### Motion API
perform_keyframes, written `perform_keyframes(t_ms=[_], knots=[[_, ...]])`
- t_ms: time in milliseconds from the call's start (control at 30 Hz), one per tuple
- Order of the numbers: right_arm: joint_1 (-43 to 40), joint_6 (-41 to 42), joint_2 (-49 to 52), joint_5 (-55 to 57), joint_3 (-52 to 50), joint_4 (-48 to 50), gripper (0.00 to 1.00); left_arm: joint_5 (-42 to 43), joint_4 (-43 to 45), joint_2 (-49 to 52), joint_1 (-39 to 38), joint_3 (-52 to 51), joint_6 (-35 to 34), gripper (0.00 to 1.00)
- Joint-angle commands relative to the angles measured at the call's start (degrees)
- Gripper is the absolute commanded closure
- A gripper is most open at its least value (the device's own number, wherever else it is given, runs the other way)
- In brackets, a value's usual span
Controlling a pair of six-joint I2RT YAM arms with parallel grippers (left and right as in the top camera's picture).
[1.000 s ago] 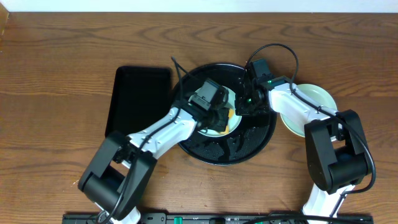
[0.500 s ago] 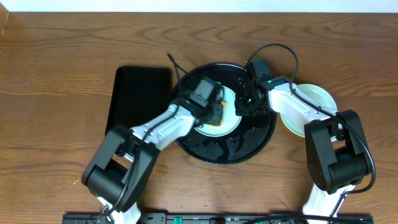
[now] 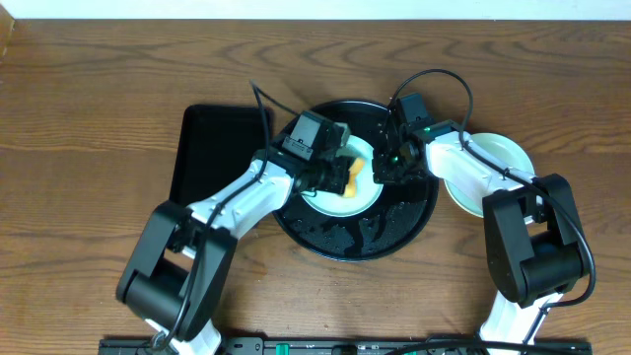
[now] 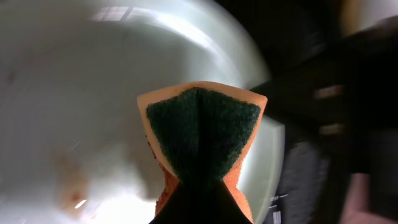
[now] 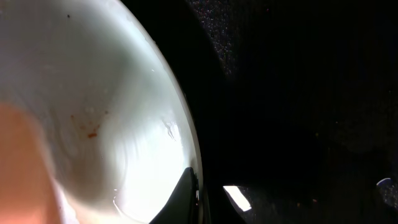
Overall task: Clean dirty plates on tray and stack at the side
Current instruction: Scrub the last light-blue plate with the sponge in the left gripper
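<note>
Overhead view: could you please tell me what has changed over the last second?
The left fingers, shut on the sponge, swept up and left across the plate in the tray, uncovering more of it. The right fingers kept holding the plate's right rim; the side plate and rectangular tray did not move.

The left gripper (image 3: 345, 177), pinching an orange-and-green sponge (image 4: 202, 134), and the right gripper (image 3: 385, 170) crowd the pale mint round plate (image 3: 355, 202). The near side of the large round glossy black tray (image 3: 394, 232) lies open.
</note>
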Motion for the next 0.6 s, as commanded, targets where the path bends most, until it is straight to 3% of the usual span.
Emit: perform_keyframes(t_ms=[0, 167, 400, 567], knots=[[1.9, -0.7, 2.8, 2.6, -2.7, -2.2, 0.99, -2.4, 0.7, -1.7, -0.3, -0.1, -0.5, 0.93], [1.9, -0.7, 2.8, 2.6, -2.7, -2.4, 0.99, -4.1, 2.5, 1.1, -0.7, -0.1, -2.5, 0.93], [1.9, -0.7, 2.8, 2.6, -2.7, -2.4, 0.99, 2.6, 7.7, 4.4, -0.8, -0.1, -2.5, 0.93], [1.9, -0.7, 2.8, 2.6, -2.7, -2.4, 0.99, 2.2, 8.5, 5.8, -0.8, -0.1, -2.5, 0.93]])
